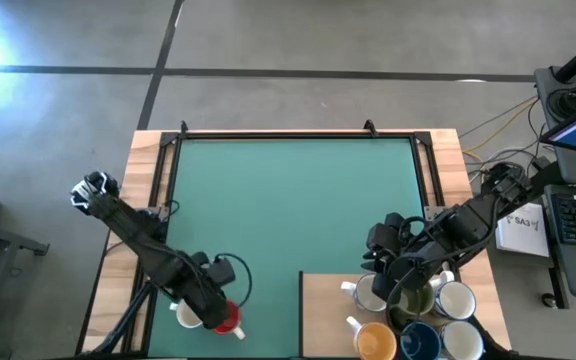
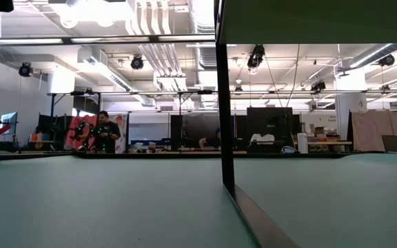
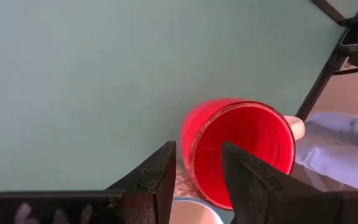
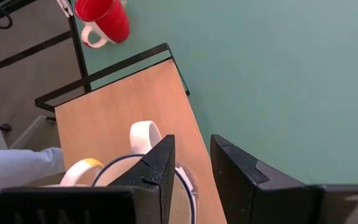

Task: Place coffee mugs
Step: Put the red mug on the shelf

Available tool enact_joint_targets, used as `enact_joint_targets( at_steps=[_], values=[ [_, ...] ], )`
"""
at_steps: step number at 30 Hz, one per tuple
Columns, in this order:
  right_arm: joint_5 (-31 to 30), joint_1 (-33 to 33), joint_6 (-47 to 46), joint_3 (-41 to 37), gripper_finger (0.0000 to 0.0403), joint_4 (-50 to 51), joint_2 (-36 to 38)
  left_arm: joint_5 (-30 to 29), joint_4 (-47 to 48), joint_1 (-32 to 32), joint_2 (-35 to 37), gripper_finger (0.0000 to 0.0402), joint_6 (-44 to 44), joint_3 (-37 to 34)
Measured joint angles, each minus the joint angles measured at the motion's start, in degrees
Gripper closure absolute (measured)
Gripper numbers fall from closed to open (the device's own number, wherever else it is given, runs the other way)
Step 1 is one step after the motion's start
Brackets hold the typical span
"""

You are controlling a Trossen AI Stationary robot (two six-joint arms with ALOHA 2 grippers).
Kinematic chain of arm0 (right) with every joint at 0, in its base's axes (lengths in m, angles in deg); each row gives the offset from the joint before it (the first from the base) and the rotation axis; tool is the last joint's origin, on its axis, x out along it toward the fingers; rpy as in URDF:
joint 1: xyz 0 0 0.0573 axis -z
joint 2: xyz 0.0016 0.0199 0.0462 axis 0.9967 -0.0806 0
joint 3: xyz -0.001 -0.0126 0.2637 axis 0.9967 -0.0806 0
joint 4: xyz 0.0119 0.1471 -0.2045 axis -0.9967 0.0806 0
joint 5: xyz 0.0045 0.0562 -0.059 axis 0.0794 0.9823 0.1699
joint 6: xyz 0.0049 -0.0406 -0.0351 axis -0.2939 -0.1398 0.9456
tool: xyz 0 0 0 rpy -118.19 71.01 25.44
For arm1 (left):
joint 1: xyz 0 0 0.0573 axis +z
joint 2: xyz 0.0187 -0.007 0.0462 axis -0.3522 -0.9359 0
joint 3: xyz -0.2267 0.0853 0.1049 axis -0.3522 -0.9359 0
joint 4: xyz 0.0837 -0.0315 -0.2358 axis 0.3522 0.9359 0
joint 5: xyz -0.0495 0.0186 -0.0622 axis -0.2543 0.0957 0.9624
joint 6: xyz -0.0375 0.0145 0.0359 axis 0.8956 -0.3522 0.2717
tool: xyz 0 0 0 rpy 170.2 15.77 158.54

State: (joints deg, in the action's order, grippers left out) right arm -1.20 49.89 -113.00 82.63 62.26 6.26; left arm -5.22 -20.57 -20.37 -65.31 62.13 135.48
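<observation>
My left gripper is at the table's near left, part open above the red mug. A white mug stands right beside it. My right gripper is over the wooden board at the near right, part open above a white mug. On the board also stand the mug with the olive-green inside, a white mug, the orange mug, the dark blue mug and another white mug. My left gripper has nothing between its fingers; the red mug is below them. The mug is upright, its mouth toward the wrist camera. I cannot tell whether it is clear of the table. My right gripper has nothing between its fingers; the white mug is below them. The fingers come from above, slanting. The mug stands on the board.
A black frame edges the green mat, which is bare at its middle and far part. A person's pale clothing shows beyond the table's edge. A dark upright edge fills the low view's middle.
</observation>
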Motion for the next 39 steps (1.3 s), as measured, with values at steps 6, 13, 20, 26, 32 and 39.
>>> enact_joint_targets(
  at_steps=[6, 13, 20, 26, 32, 39],
  values=[
    [0.0, 0.0, 0.0, 0.0, 0.0312, 0.1, 0.0, 1.1, -0.1, -0.1, -3.0, 0.0293, 0.5, 0.3],
    [0.2, 0.0, 0.0, 0.0, 0.0312, 0.0, 0.0, 2.3, 1.7, -0.2, -5.8, 0.0293, 0.8, 0.3],
    [0.2, 0.0, -0.1, 0.0, 0.0312, 0.0, 0.0, 3.2, 2.7, -0.2, -7.4, 0.0293, 0.8, 0.2],
    [0.2, 0.0, -0.2, 0.0, 0.0312, -0.1, 0.0, 4.0, 2.0, -0.3, -8.9, 0.0306, 0.9, 0.2],
    [0.2, 0.0, -0.2, 0.0, 0.0312, -0.1, 0.0, 4.1, 0.9, -0.3, -10.8, 0.0314, 0.9, 0.1],
    [0.2, 0.0, 0.0, 0.0, 0.0312, 0.0, 0.0, 4.1, -1.0, -0.3, -11.9, 0.0359, 0.9, 0.1]
  ],
)
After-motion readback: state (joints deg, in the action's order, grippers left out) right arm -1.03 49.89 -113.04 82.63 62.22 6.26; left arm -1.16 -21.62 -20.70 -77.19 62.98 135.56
